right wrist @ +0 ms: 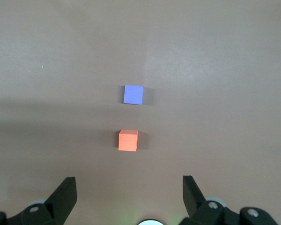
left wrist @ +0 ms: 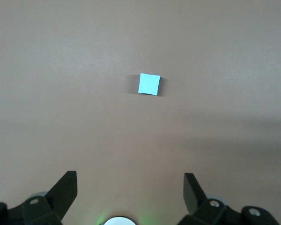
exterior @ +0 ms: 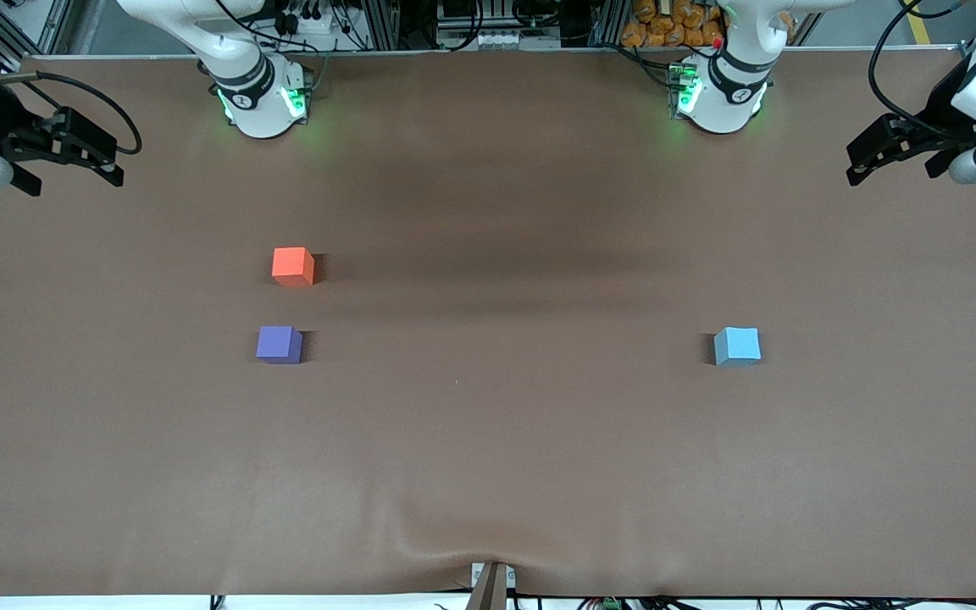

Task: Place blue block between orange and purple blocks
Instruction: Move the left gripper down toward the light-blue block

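on the bench (exterior: 488, 440), front view: blue block (exterior: 737, 346) toward the left arm's end; orange block (exterior: 292, 266) and purple block (exterior: 279, 344) well apart from it, purple nearer the camera. left wrist view: left gripper (left wrist: 130, 187) jaws open, empty. right wrist view: right gripper (right wrist: 129, 187) jaws open, empty.

Left gripper (exterior: 865, 165): raised at left arm's table end, jaws wide, empty.
Right gripper (exterior: 73, 165): raised at right arm's end, jaws wide, empty.
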Motion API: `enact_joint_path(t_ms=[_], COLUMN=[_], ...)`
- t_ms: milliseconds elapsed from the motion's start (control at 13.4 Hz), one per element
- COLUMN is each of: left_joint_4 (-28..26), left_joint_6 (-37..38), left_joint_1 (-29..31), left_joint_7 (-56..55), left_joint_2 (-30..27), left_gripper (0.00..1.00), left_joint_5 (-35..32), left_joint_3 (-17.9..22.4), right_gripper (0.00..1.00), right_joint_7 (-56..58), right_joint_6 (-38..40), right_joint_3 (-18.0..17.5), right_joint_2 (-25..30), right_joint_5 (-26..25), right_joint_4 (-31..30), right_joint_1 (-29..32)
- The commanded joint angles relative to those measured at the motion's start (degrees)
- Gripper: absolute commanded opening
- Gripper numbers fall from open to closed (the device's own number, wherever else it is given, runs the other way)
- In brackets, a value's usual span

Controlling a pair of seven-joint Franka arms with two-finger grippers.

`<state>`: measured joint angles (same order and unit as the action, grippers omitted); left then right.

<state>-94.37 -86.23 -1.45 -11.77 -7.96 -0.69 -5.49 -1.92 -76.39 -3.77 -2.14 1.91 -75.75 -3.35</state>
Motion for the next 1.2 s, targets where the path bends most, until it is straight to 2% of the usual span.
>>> enact_joint_path(t_ms=[0, 523, 1120], left_joint_4=[1.5, 1.3, -2.8], left_joint_6=[1.4, 1.4, -0.2], left_joint_1=[0.1, -0.1, -0.7], left_joint_7=[1.4, 1.4, 1.1], left_joint_2=[0.6, 1.4, 1.3], left_gripper=[1.0, 1.0, 1.0], left_joint_5=[0.4, 0.4, 1.0], left_joint_3=[0.1, 0.0, -1.6], right_gripper=[1.0, 1.0, 1.0], right_joint_7=[0.7, 0.7, 0.6], right_joint_6=[-0.2, -4.6, -9.1], right_joint_3=[-0.4, -0.4, -0.4], right_joint_2=[-0.2, -0.7, -1.6], right_joint_5=[-0.7, -0.7, -0.2], right_joint_4=[1.5, 1.4, 1.4], right_joint_1=[1.0, 1.3, 1.5])
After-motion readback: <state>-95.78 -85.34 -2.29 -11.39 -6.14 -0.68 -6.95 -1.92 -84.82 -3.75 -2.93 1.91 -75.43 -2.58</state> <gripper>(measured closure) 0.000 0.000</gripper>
